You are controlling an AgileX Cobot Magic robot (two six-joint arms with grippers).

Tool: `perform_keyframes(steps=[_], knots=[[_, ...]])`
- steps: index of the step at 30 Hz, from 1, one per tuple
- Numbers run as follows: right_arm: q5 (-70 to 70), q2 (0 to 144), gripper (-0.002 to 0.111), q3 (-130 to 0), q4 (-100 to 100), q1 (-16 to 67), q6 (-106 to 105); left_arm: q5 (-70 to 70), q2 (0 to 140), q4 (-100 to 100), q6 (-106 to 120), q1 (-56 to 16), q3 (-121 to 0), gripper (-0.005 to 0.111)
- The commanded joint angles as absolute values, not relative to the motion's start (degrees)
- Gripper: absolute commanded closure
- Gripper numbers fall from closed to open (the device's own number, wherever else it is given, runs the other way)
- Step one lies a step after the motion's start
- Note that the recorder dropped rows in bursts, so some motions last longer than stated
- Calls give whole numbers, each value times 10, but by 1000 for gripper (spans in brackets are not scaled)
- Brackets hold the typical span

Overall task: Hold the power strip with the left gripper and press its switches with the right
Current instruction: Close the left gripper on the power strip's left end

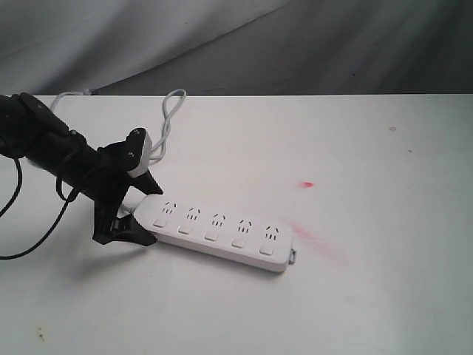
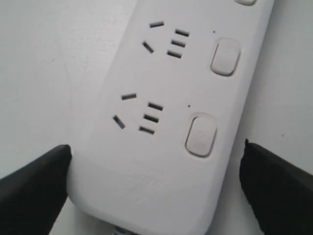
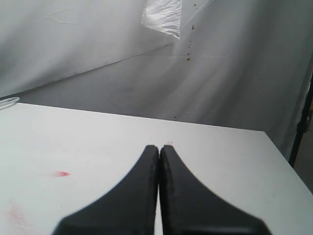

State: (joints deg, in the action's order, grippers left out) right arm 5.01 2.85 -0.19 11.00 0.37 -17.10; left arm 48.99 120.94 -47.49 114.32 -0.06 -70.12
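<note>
Exterior view: long flat white plastic power strip lying on white surface, cord end straddled by left gripper, jaws apart, not clamped. Right gripper jaws together, kept clear. Squeeze advised squarely across sides before row of small white rounded-square switches is pressed.

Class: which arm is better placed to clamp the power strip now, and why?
Left. The left gripper already straddles the power strip's cord end, jaws open; the right gripper is shut, pointing elsewhere.

Nothing readable is showing anywhere: the power strip is carrying no legible brand, label or number on its white face, and its switches are displaying only faint marks too blurred to make out.
</note>
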Motion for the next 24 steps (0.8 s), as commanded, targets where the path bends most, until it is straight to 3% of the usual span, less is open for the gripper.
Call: perform_keyframes(steps=[1,24], knots=[[52,27,108,0,107,0,-171,514,1208,-481,1125,0,-704,21],[52,27,108,0,107,0,-171,538,1208,-444,1092,0,-704,24]])
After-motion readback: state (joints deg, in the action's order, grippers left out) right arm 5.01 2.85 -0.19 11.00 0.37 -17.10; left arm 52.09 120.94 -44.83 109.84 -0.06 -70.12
